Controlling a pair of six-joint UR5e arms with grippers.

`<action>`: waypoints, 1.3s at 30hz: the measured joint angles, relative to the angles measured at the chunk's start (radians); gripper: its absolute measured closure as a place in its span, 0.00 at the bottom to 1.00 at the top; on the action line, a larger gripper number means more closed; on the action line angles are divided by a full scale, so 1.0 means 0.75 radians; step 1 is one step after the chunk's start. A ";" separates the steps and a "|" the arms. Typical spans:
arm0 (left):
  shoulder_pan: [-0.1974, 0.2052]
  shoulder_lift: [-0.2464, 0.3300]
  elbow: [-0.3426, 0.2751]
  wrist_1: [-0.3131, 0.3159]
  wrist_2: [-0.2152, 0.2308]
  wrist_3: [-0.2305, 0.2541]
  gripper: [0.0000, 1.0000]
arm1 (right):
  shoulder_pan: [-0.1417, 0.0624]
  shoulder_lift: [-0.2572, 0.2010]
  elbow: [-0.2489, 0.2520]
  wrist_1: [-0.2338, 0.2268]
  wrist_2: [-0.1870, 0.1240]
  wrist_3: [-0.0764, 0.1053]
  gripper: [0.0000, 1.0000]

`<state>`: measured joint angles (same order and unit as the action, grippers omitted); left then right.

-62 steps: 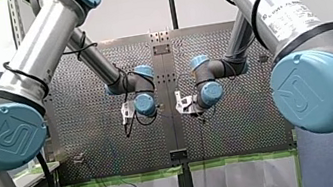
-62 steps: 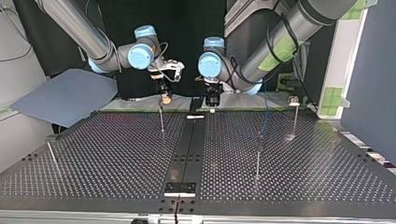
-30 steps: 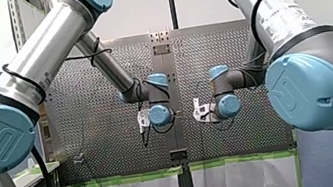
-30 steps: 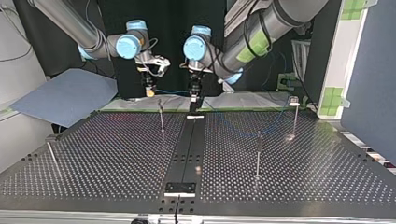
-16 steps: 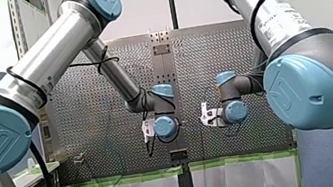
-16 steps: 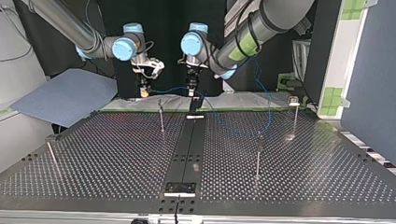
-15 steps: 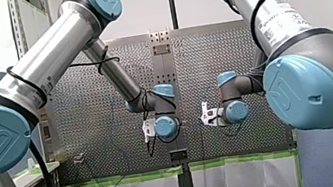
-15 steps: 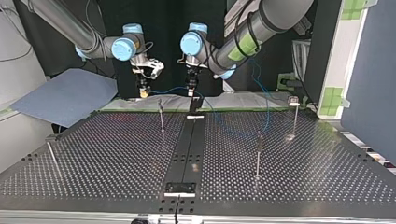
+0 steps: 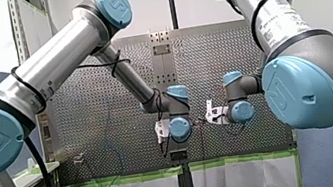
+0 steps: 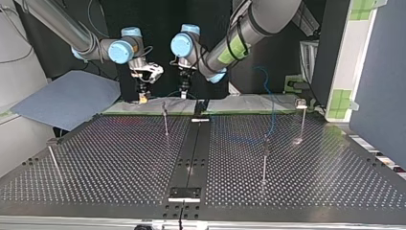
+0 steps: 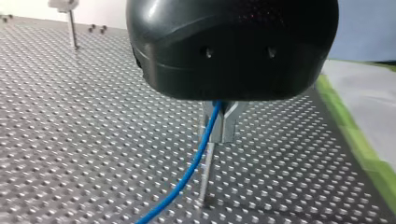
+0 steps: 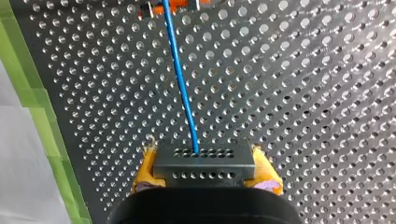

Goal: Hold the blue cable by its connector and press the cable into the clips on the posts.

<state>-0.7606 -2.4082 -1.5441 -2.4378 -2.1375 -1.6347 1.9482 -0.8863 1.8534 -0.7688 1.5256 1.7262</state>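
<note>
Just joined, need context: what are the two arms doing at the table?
Right gripper holds the black connector, jaws shut on it. The blue cable runs straight from it into the left gripper, whose jaws close on it. Both hover at the table's far edge in the top view, a post just ahead of the left gripper. Cable not seen seated on any post.

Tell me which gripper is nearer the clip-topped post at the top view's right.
Left. My left gripper hangs left of that post in the top view, across the table's middle; my right gripper is even further left.
</note>
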 joint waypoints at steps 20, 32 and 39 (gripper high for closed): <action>-0.061 -0.055 0.065 0.041 -0.129 0.011 1.00 | -0.132 0.038 -0.022 -0.046 -0.188 0.008 1.00; -0.062 -0.156 0.229 -0.018 -0.106 0.014 1.00 | -0.192 0.045 -0.061 -0.041 -0.333 0.048 1.00; -0.056 -0.158 0.308 -0.032 -0.097 0.014 1.00 | -0.215 0.047 -0.075 -0.037 -0.389 0.067 1.00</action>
<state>-0.8026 -2.5267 -1.3132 -2.4616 -2.2101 -1.6244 1.7871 -0.8512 1.7973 -0.7968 1.2341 1.7766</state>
